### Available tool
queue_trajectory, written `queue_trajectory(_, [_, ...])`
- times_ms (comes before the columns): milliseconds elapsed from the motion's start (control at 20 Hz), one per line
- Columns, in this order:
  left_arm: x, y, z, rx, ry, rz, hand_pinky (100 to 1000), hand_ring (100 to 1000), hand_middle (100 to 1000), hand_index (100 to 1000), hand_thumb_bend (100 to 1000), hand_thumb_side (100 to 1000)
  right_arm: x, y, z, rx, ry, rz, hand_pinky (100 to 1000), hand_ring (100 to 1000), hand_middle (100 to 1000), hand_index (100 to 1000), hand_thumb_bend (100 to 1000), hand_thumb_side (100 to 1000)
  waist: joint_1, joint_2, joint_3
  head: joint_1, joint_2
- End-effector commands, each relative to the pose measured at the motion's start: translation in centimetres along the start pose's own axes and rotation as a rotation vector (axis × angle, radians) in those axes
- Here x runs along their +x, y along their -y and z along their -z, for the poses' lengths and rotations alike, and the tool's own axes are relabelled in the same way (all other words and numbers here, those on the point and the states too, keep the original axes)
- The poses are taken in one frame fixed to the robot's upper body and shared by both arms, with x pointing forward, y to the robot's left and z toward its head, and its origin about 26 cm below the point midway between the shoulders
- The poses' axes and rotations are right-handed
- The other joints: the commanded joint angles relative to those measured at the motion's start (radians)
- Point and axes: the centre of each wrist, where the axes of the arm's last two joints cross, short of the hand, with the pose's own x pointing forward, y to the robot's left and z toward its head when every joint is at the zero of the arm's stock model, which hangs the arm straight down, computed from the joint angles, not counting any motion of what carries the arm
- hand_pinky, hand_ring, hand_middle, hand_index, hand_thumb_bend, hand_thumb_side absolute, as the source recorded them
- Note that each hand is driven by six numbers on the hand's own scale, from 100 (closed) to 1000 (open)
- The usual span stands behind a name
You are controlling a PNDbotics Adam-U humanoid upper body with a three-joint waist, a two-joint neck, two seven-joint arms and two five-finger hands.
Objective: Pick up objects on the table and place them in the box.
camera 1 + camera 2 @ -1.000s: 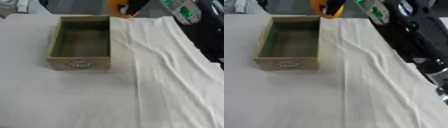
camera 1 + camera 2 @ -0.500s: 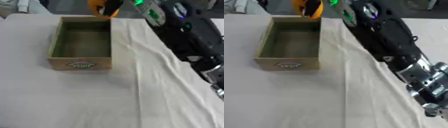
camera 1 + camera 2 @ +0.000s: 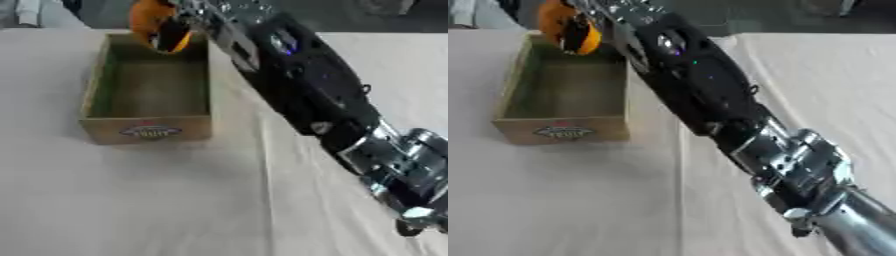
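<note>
A bench (image 3: 131, 200) covered in a pale cream cloth (image 3: 579, 210) fills most of the frame, the fabric creased in long folds toward the right. Past its far edge, along the top of the frame, lies dark grey floor (image 3: 772, 15). Light is soft and even.

Right hand (image 3: 175, 31) mostly hidden behind orange object (image 3: 150, 17); object's top cut by edge; left hand unseen

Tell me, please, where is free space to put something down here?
The box floor looks bare. The cloth in front of the box and to its left is free. The far end is crowded: the right hand holds an orange object there, its arm crossing the right side.
</note>
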Motion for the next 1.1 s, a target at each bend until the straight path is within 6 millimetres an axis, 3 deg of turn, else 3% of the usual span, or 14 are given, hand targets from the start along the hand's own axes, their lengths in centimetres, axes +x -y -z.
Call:
queue_trajectory(50, [0.8, 0.3, 0.5, -0.011, 0.029, -0.022, 664, 696, 651, 877, 100, 899, 0.5, -0.4, 0.6, -0.023, -0.005, 0.01, 831, 860, 544, 650, 100, 346, 0.006, -0.015, 0.007, -0.012, -0.015])
queue_trajectory(400, [0.8, 0.5, 0.5, -0.01, 0.029, -0.03, 663, 697, 651, 877, 100, 899, 1.1, -4.3, 2.0, 0.019, 0.004, 0.058, 840, 867, 549, 658, 100, 340, 0.005, -0.006, 0.012, -0.004, -0.017])
queue_trajectory(600, [0.8, 0.5, 0.5, -0.01, 0.029, -0.031, 663, 697, 650, 878, 100, 900, 1.1, -6.1, 2.6, 0.034, 0.001, 0.082, 851, 880, 584, 685, 100, 332, 0.003, -0.003, 0.015, 0.001, -0.019])
queue_trajectory(700, [0.8, 0.5, 0.5, -0.009, 0.027, -0.03, 663, 697, 650, 878, 100, 900, 1.1, -6.8, 2.8, 0.052, 0.005, 0.079, 861, 888, 645, 730, 100, 321, 0.003, -0.002, 0.015, 0.005, -0.021])
queue_trajectory(800, [0.8, 0.4, 0.5, -0.009, 0.027, -0.03, 663, 697, 650, 878, 100, 900, 1.0, -7.2, 2.9, 0.066, 0.009, 0.071, 867, 892, 677, 766, 100, 266, 0.002, -0.002, 0.015, 0.009, -0.022])
queue_trajectory(850, [0.8, 0.4, 0.5, -0.009, 0.027, -0.029, 663, 697, 650, 878, 100, 900, 0.9, -7.3, 3.0, 0.069, 0.008, 0.068, 874, 899, 702, 801, 100, 187, 0.002, -0.001, 0.015, 0.01, -0.022])
queue_trajectory(1100, [0.8, 0.4, 0.5, -0.008, 0.025, -0.028, 663, 697, 650, 879, 100, 900, 0.5, -6.8, 3.0, 0.073, -0.022, 0.057, 887, 928, 769, 890, 100, 300, 0.0, -0.001, 0.015, 0.014, -0.021])
